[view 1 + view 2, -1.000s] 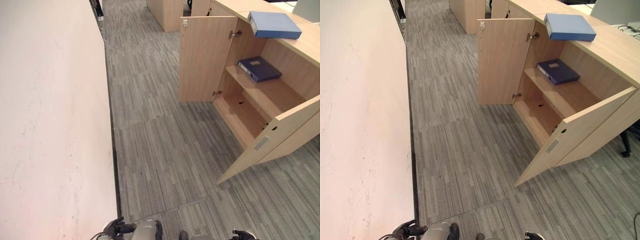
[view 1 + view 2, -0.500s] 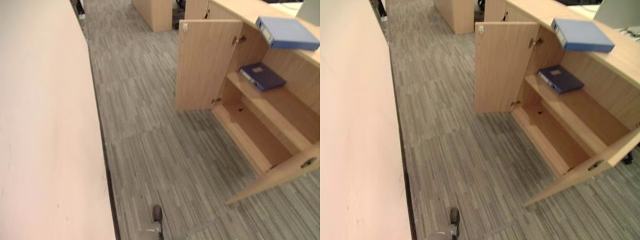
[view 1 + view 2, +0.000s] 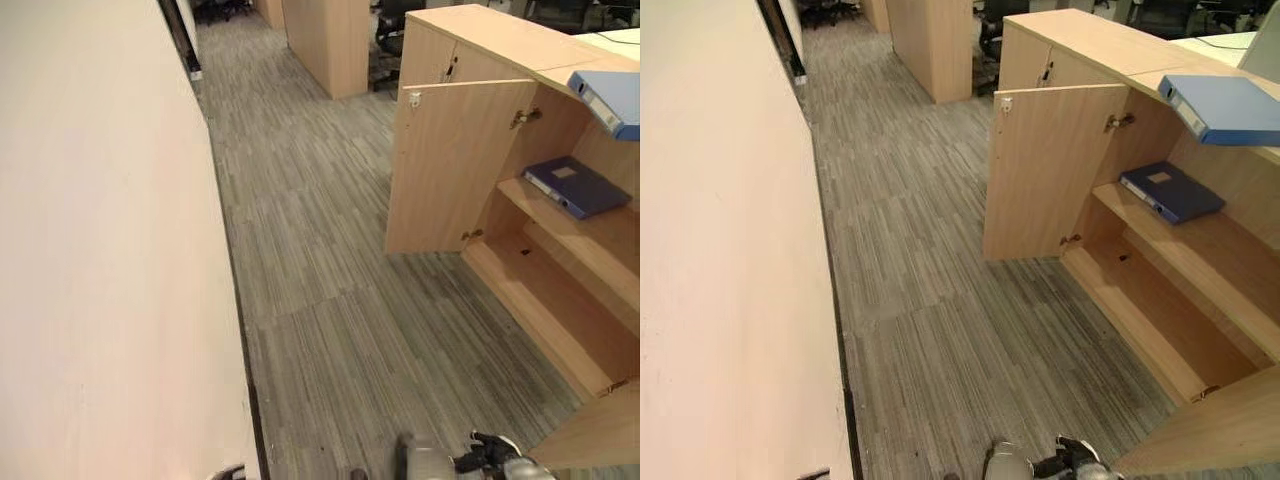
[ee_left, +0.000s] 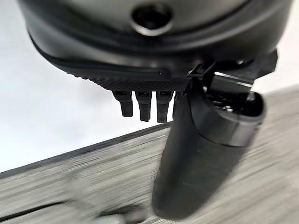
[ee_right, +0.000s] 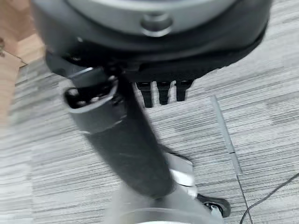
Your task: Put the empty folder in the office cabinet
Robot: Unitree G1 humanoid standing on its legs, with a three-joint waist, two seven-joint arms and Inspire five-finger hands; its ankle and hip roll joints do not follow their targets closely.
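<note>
Since a second ago the head camera has swung: the whole picture has shifted, so the cabinet sits further right and more of the corridor shows. That is the view turning, not the furniture moving. The right hand (image 3: 1072,462) hangs low at the bottom edge of the eye views; its own wrist view shows the fingers (image 5: 162,92) straight and apart from the thumb, holding nothing, with carpet beyond. The left hand (image 4: 196,135) is likewise relaxed, fingers straight, empty, hanging beside the pale wall (image 3: 100,250).

Outward from there, grey striped carpet (image 3: 320,300) leads to the office cabinet (image 3: 1160,280), both doors open. A dark blue folder (image 3: 1171,191) lies flat on the upper shelf; a light blue folder (image 3: 1225,107) lies on the cabinet's top, overhanging its front edge. Which one is empty I cannot tell.

The step in hand looks like the approach. Best to square up to the opening between the doors before reaching, then grip the light blue folder on its overhanging edge.
</note>
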